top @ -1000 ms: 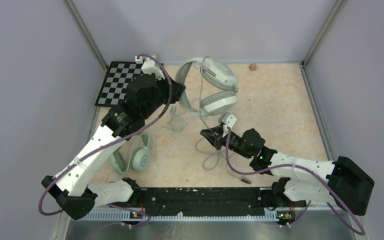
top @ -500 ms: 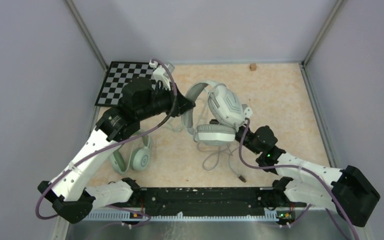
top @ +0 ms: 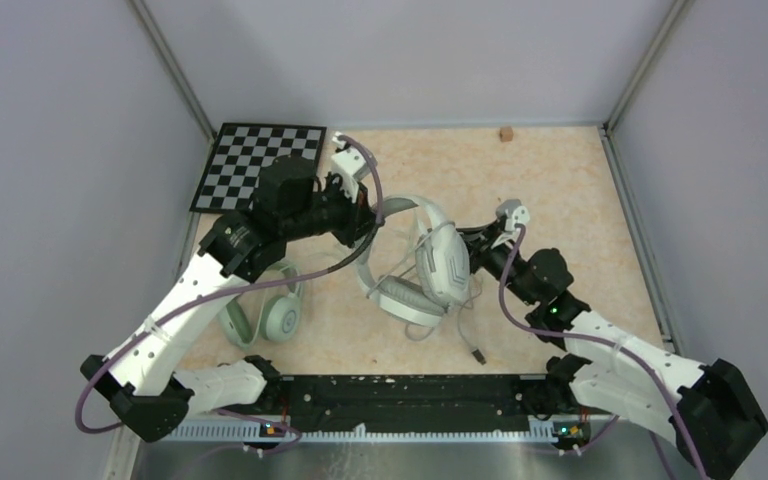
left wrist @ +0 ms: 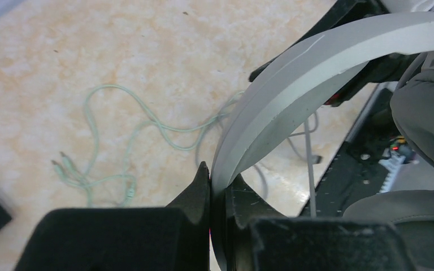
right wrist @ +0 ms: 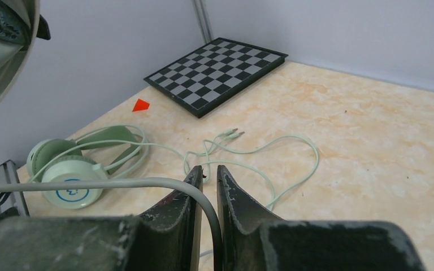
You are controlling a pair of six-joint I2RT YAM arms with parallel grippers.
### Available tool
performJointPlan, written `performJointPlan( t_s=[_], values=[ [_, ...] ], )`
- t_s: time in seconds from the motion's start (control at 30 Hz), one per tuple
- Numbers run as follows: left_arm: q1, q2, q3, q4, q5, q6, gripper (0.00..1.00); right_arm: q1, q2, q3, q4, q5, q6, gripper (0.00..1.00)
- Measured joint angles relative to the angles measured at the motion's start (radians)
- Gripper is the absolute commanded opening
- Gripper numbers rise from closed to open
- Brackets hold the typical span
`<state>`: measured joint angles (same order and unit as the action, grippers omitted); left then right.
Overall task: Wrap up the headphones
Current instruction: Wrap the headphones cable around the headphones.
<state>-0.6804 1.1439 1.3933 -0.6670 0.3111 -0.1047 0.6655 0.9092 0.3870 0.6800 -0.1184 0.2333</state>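
Observation:
The white headphones (top: 443,265) hang tilted above the table's middle. My left gripper (top: 378,213) is shut on their grey-white headband (left wrist: 294,84), which runs between its fingertips (left wrist: 203,183). My right gripper (top: 472,250) sits just right of the cups, shut on the grey cable (right wrist: 147,183), which bends down between its jaws. The loose end of that cable, with its plug (top: 477,354), lies on the table near the front. The mint-green headphones (top: 280,318) lie flat under my left arm, and their pale-green cable (right wrist: 282,147) trails in loops across the table.
A black-and-white checkerboard (top: 250,160) lies at the far left corner, with a small red triangle (right wrist: 141,105) beside it. A small brown block (top: 506,133) sits at the far wall. Grey walls enclose the table on three sides.
The white headphones have come from the far middle toward the centre and turned, carried by my left gripper. My right gripper has swung right and farther away with the grey cable.

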Motion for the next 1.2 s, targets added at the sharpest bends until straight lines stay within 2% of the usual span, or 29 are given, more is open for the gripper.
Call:
performJointPlan(
  t_s=[0.33,0.63,0.73,0.9,1.2],
  values=[
    [-0.011,0.072,-0.002,0.005,-0.106,0.425,0.00,-0.008,-0.089,0.048,-0.263,-0.019,0.015,0.03],
    [-0.163,0.089,-0.051,0.024,-0.196,0.820,0.00,-0.056,-0.038,0.258,-0.645,-0.244,0.084,0.02],
    [-0.169,0.090,-0.057,0.037,-0.269,0.888,0.00,-0.056,-0.052,0.264,-0.719,-0.277,0.087,0.03],
    [-0.174,0.089,-0.064,0.092,-0.348,0.913,0.00,-0.057,-0.101,0.269,-0.821,-0.305,0.082,0.03],
    [-0.182,0.050,-0.150,0.130,-0.397,0.919,0.00,-0.063,-0.161,0.275,-0.866,-0.356,0.082,0.08]
  ],
)
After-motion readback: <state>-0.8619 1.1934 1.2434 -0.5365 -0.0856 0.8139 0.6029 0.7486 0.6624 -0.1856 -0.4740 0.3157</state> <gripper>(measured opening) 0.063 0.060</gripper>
